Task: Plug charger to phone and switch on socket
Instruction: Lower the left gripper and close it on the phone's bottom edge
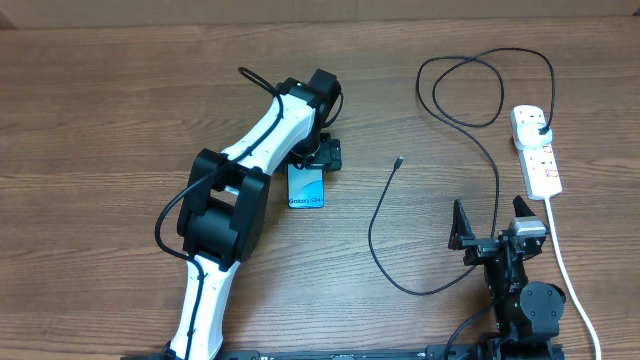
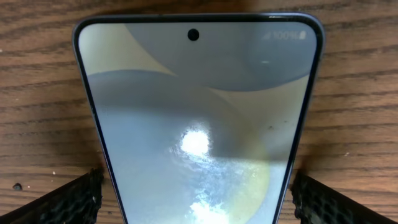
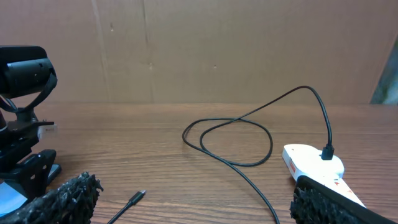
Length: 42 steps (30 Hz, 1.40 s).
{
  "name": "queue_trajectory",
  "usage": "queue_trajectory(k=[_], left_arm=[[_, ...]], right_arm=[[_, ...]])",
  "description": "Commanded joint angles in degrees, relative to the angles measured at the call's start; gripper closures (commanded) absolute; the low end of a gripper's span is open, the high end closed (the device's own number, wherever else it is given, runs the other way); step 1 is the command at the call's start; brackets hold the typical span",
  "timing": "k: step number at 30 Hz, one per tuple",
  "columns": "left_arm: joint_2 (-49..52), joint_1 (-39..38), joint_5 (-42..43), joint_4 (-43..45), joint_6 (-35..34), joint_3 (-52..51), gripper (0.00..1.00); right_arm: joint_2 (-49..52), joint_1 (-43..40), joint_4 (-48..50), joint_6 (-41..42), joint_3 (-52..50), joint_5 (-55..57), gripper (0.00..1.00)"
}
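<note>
Your left gripper (image 1: 318, 158) straddles the small flat light-blue-screen phone (image 1: 306, 187), can't tell if it's pinching; the thin black charger cable (image 1: 378, 215) has its connector tip (image 1: 399, 160) lying far-left of your wide-open right gripper (image 1: 490, 228), pointing far

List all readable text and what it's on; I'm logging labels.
"100%": top corner of the phone screen, faint.
"Galaxy S24": by the phone's lower edge in the overhead view, barely legible.
Red markings on the socket: too small to read.
</note>
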Motion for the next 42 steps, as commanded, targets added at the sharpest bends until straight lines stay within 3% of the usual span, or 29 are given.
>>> queue_trajectory(k=[1,15,36,42], left_arm=[[0.74,0.07,-3.85,1.9,1.05,-1.79,0.0],[0.76,0.26,0.61,4.76,-0.28,-11.21,0.0],[0.76,0.24,0.68,5.14,-0.26,-11.37,0.0],[0.76,0.24,0.68,5.11,-0.26,-11.37,0.09]], right_arm=[[-0.31,0.26,0.35,-0.07,-0.61,0.52,0.0],[-0.31,0.26,0.35,-0.07,-0.61,0.52,0.0],[-0.31,0.26,0.35,-0.07,-0.61,0.52,0.0],[-0.31,0.26,0.35,-0.07,-0.61,0.52,0.0]])
